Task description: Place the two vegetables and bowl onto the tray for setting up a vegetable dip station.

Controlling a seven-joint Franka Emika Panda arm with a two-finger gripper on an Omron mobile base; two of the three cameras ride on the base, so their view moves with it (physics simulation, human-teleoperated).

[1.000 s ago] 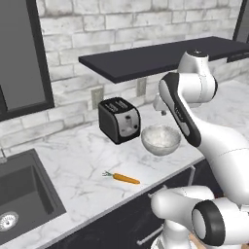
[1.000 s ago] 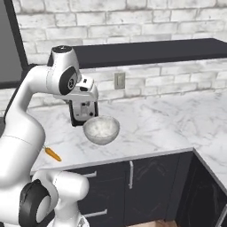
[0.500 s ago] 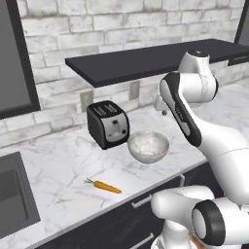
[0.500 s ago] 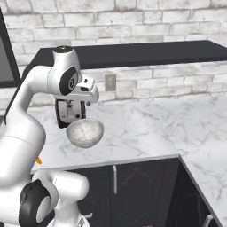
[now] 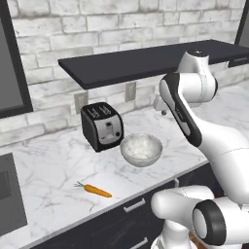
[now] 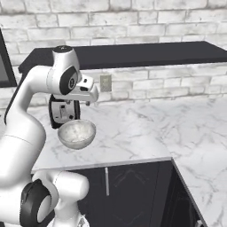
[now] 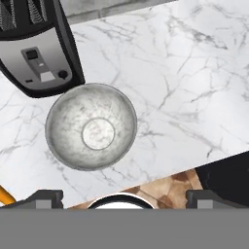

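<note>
Marble-look white-grey round deep bowl (image 5: 141, 150) sits upright on the white veined marble bench (image 5: 53, 165), just beside the black-and-silver two-slot toaster (image 5: 102, 126), on its right in left base view; gap btwn them is small, can't tell if rims touch. In hand view the bowl (image 7: 91, 126) lies below-right of the toaster (image 7: 39, 48), interior facing the camera, nothing inside. In right base view the bowl (image 6: 76, 133) is in front of the toaster (image 6: 63, 111), near the bench front edge.

Slim orange carrot w/ short green leafy top (image 5: 95, 190) lies flat on the bench, well apart from the bowl, nearer the front edge, leafy end pointing away from the bowl. An orange sliver at lower-left edge of hand view (image 7: 4, 195) is prob. the same carrot.

Tool (image 7: 124, 197): the two dark fingertips (image 7: 46, 196) stand far apart at the bottom of hand view, spread wide, nothing btwn them, above the bench and not touching the bowl. White arm w/ dark joints (image 5: 187, 97) hangs over the bowl area.

Dark shelf (image 5: 146, 61) runs along the grey-white brick wall (image 5: 87, 24) above the bench. Dark cabinet fronts (image 6: 128, 186) below.
</note>
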